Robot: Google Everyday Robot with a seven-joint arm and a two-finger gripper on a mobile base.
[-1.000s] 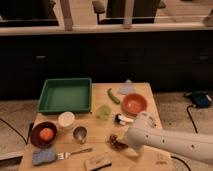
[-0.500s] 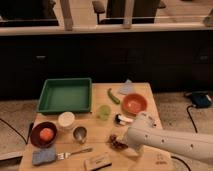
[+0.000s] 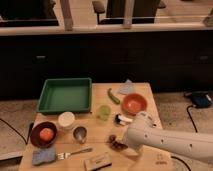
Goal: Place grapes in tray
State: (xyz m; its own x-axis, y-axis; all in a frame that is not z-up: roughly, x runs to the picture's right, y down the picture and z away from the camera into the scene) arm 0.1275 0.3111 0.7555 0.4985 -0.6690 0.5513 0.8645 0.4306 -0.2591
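The counter carries every item. The tray sits at its far left corner, holds nothing, and serves as the reference for all positions below.

The arm enters from the lower right of the view and reaches along the counter's near edge, well apart from the tray. The orange bowl stands to the right of the tray, beyond a green pepper. Neither is a target.

The grapes lie on the counter diagonally from the tray, nearer the camera and to its right, at the tip of the arm. The end effector is at the grapes, largely masked by the arm's white housing. It is released, with the jaws spread wide, and nothing is lifted. Contact with the bunch cannot be confirmed.

Handling, as a judgement: the bunch is probably light, soft and irregular. Berries may crush under excess force or detach from the stem, and smooth skins may slip. Take hold across the middle of the bunch, over its narrow width, with moderate closure. A grip at one end would likely let the rest sag.

Compared with the earlier frames, no change is discernible. The arm, end effector and grapes occupy the same positions as half a second and one second ago — the approach appears held at the pre-grasp position.
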